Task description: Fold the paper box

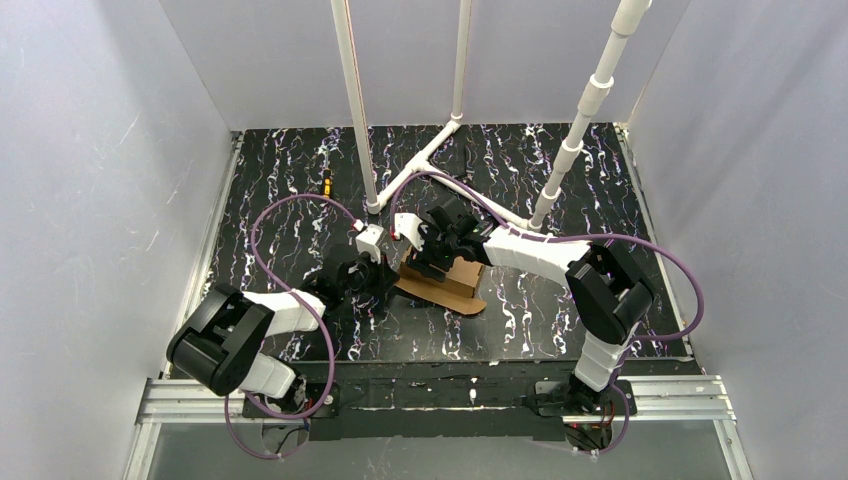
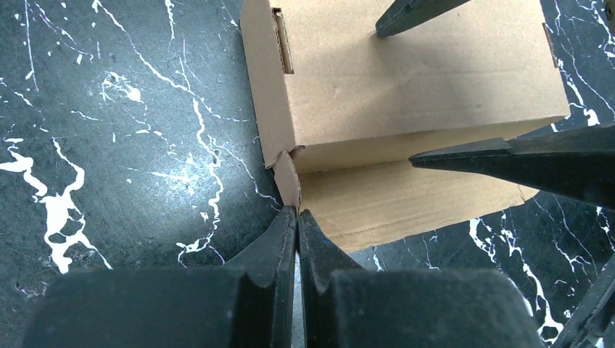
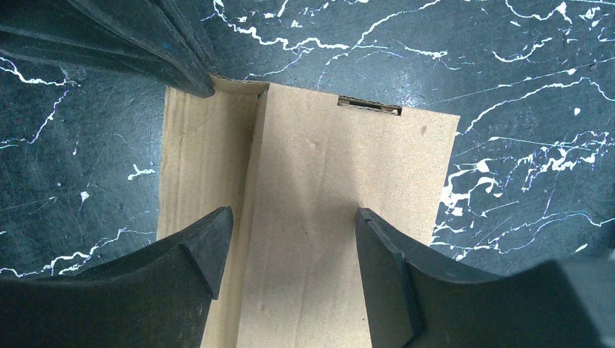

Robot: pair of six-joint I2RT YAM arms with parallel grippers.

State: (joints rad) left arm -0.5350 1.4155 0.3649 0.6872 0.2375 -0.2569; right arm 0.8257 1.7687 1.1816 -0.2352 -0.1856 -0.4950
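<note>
The paper box [image 1: 462, 278] is brown cardboard, folded into a low rectangular shape [image 2: 406, 80], with one flat flap [image 2: 413, 203] lying out on the table. My left gripper [image 2: 297, 212] is shut, its tips pressed against a small bent tab [image 2: 289, 177] at the box's corner. It also shows in the top view [image 1: 388, 275], left of the box. My right gripper [image 3: 290, 228] is open above the box's top panel [image 3: 326, 181]. One of its fingers [image 3: 210, 246] hangs over the fold beside the flap, the other [image 3: 381, 254] over the panel.
The table is black marble-patterned [image 1: 300, 230] with grey walls on three sides. White pipes [image 1: 355, 100] [image 1: 580, 130] rise from the back of the table. A small orange object [image 1: 326, 183] lies at the back left. Purple cables [image 1: 270, 215] loop beside both arms.
</note>
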